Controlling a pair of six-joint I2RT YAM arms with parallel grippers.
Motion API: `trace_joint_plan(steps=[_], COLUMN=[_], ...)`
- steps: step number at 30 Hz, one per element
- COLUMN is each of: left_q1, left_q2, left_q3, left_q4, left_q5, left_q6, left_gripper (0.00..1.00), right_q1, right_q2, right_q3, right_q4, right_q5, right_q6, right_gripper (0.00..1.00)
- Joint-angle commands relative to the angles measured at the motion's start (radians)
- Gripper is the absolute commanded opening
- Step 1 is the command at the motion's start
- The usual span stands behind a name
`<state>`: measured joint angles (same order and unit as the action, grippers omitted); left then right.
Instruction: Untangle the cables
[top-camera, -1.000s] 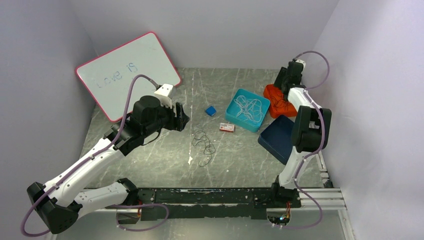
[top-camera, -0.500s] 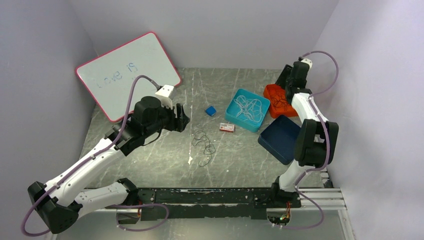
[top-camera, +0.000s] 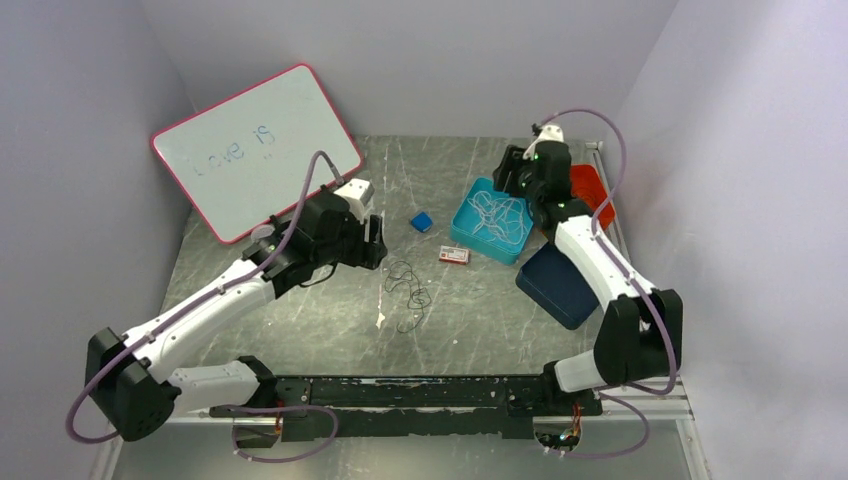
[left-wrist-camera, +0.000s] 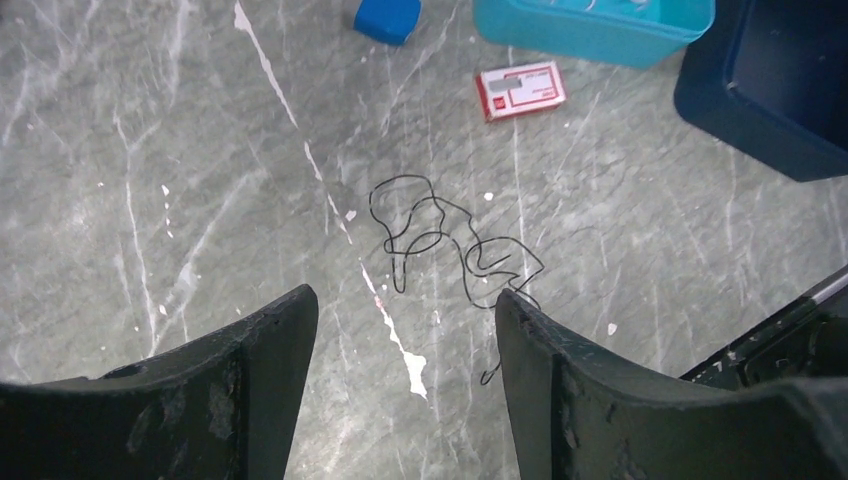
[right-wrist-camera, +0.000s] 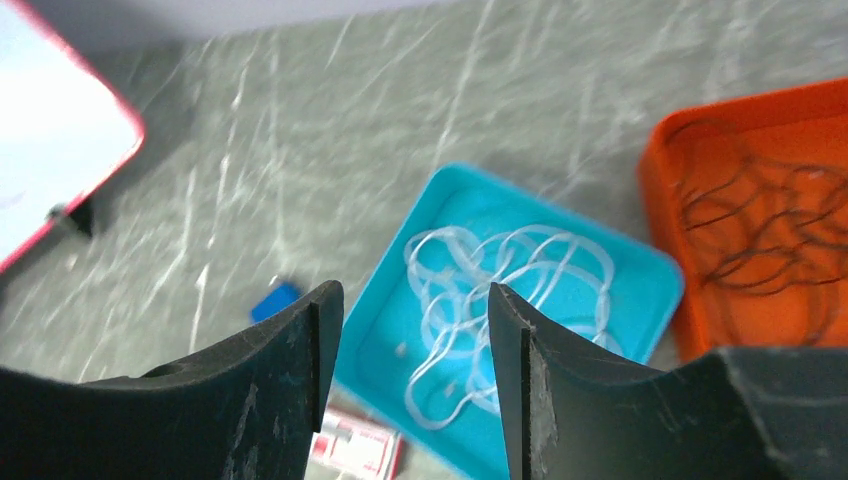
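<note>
We see both pairs of jaws spread, gripping nothing: left gripper (left-wrist-camera: 405, 325) above a dark cable (left-wrist-camera: 440, 250) on the table (left-wrist-camera: 150, 150), right gripper (right-wrist-camera: 412, 300) over white cables (right-wrist-camera: 500, 285) in a teal tray (right-wrist-camera: 630, 275). The orange tray (right-wrist-camera: 740, 110) and its dark loops (right-wrist-camera: 760, 215) run off-frame.

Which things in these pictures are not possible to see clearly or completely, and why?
- Orange tray, top view: mostly hidden behind the right arm. In the right wrist view, the picture edge cuts it off.
- Black cable, left wrist view: part of it runs behind a jaw.
- Red-and-white box: print too small to read in every view.
- White cables, right wrist view: blurred and partly behind the jaws, so their crossings are unclear.
</note>
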<state>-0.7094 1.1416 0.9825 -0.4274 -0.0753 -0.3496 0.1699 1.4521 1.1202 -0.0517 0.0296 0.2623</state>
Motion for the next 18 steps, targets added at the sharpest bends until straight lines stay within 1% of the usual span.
trace_joint_plan(steps=[1, 4, 5, 9, 12, 15, 18], left_q1=[0.006, 0.007, 0.006, 0.006, 0.005, 0.007, 0.006], left_q2=[0.05, 0.077, 0.084, 0.104, 0.118, 0.128, 0.134], left_q3=[-0.023, -0.032, -0.035, -0.039, -0.043, -0.044, -0.037], left_q4=[0.01, 0.016, 0.021, 0.042, 0.056, 0.066, 0.066], left_q5=[0.045, 0.062, 0.066, 0.083, 0.094, 0.102, 0.107], left_q6=[-0.047, -0.071, -0.079, -0.096, -0.104, -0.102, -0.1], left_gripper=[0.7, 0.68, 0.68, 0.67, 0.67, 0.67, 0.66], right_q1=[0.101, 0.162, 0.179, 0.236, 0.264, 0.304, 0.365], right_q2=[-0.07, -0.102, -0.113, -0.17, -0.206, -0.205, -0.18], right_q3=[-0.078, -0.111, -0.149, -0.234, -0.304, -0.352, -0.382], right_q4=[-0.072, -0.127, -0.14, -0.144, -0.116, -0.091, -0.084], right_q5=[-0.102, -0.2, -0.233, -0.355, -0.415, -0.46, -0.457], right_q6=[0.006, 0.015, 0.018, 0.013, 0.033, 0.044, 0.042], right_gripper=[0.58, 0.58, 0.58, 0.58, 0.59, 0.58, 0.58])
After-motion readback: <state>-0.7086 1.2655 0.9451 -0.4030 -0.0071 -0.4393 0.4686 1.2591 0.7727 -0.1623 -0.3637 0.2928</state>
